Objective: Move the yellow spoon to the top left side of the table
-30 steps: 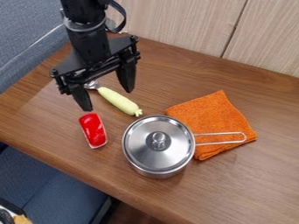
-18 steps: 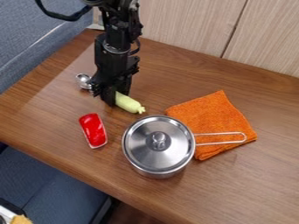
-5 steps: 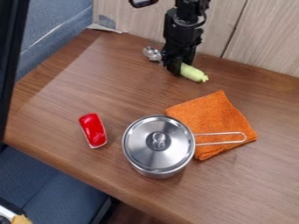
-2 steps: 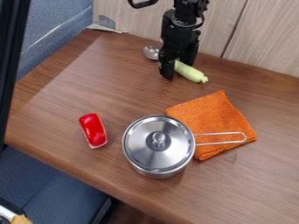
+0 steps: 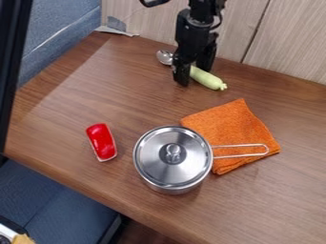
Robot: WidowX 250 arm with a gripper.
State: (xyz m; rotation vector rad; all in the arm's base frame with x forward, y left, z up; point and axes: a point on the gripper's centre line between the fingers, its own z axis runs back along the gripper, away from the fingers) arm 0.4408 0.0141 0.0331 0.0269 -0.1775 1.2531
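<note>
The gripper [image 5: 194,76] is low over the back of the wooden table [image 5: 127,100], close to the wall. Its fingers stand apart, one on each side of the yellow spoon [image 5: 207,79]. The spoon lies on the table, its yellow handle pointing down and right and its metal bowl up and left of the gripper. The middle of the spoon is hidden behind the gripper.
A lidded steel pot [image 5: 159,167] stands near the middle, its wire handle over an orange cloth [image 5: 223,126] at its right. A red object [image 5: 102,142] lies left of the pot. A dark vertical bar [image 5: 9,71] crosses the left edge.
The gripper and the yellow spoon have moved right and toward the wall from where they were. The gripper has opened and let go of the spoon.
</note>
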